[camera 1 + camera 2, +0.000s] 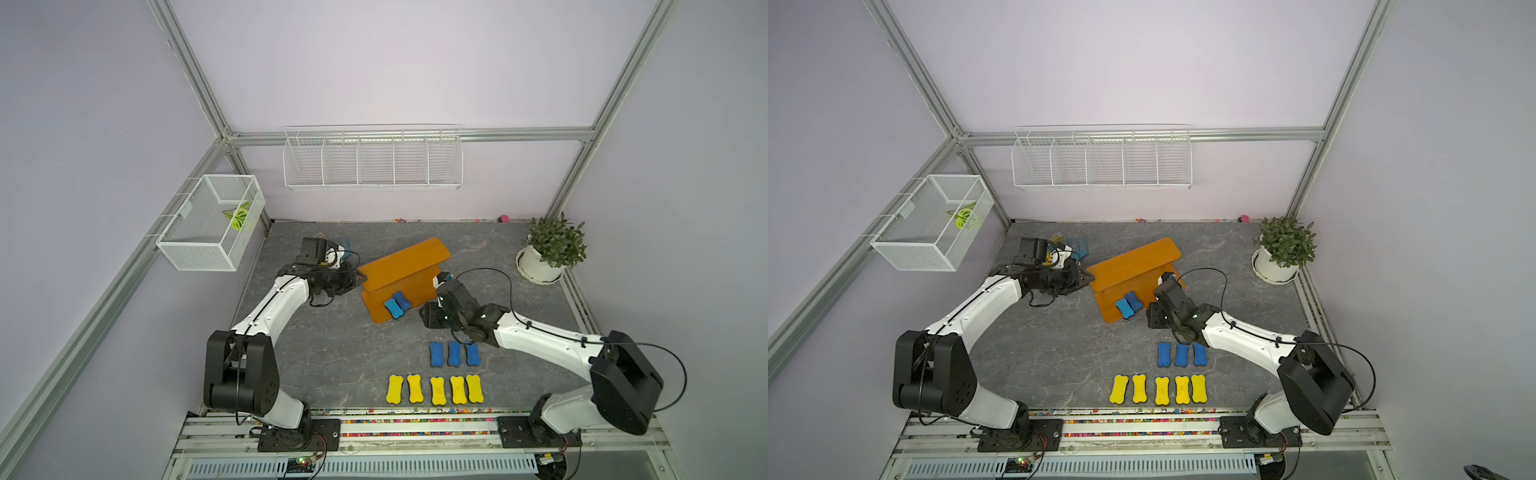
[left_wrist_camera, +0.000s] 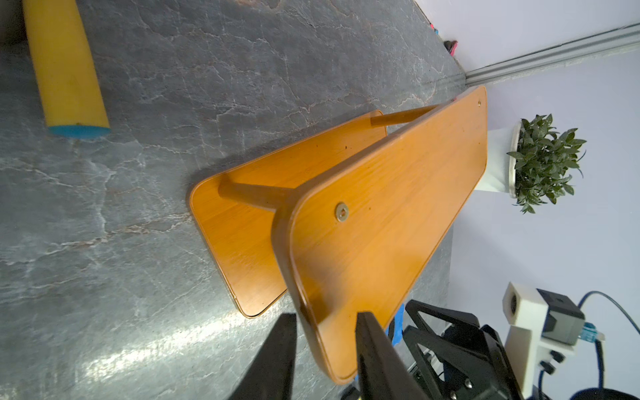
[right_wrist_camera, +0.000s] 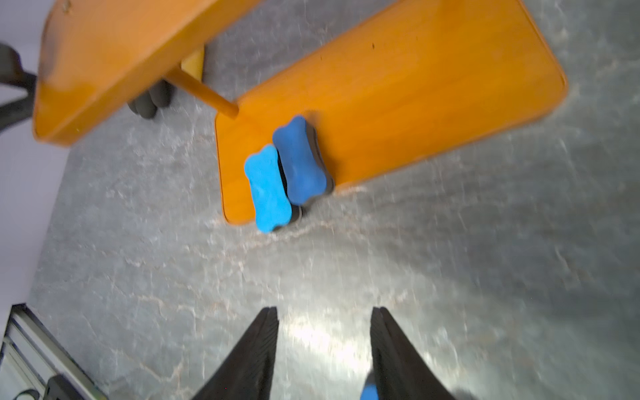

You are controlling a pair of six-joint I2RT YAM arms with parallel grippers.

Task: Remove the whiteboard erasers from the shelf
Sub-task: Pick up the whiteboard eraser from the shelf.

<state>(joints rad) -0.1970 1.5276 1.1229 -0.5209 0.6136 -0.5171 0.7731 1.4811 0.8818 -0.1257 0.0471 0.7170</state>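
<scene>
The grey stone-patterned table (image 1: 332,353) was closed in by lavender walls on its left, far and right sides, and its near edge ran along the rail (image 1: 415,428) that carried both arms. A potted plant (image 1: 555,245) filled the far right corner. A wire basket (image 1: 372,160) and a mesh basket (image 1: 210,226) hung on the walls above the table. The widest bare stretch lay near and left, between the left arm and the erasers set out on the table. The orange shelf (image 1: 405,259) stood slantwise mid-table. The left claw (image 2: 326,314) was closed across the left end of its upper board (image 2: 398,207), a finger on either side of it. Two blue erasers (image 1: 397,304) lay touching, side by side, at the near left corner of the lower board (image 3: 398,86), one overhanging its edge. The right claw (image 3: 323,310) hovered open and empty over bare table just near and right of them, not touching them. Nearer lay three blue erasers (image 1: 454,354) in a row, then five yellow erasers (image 1: 436,390) by the near edge.
</scene>
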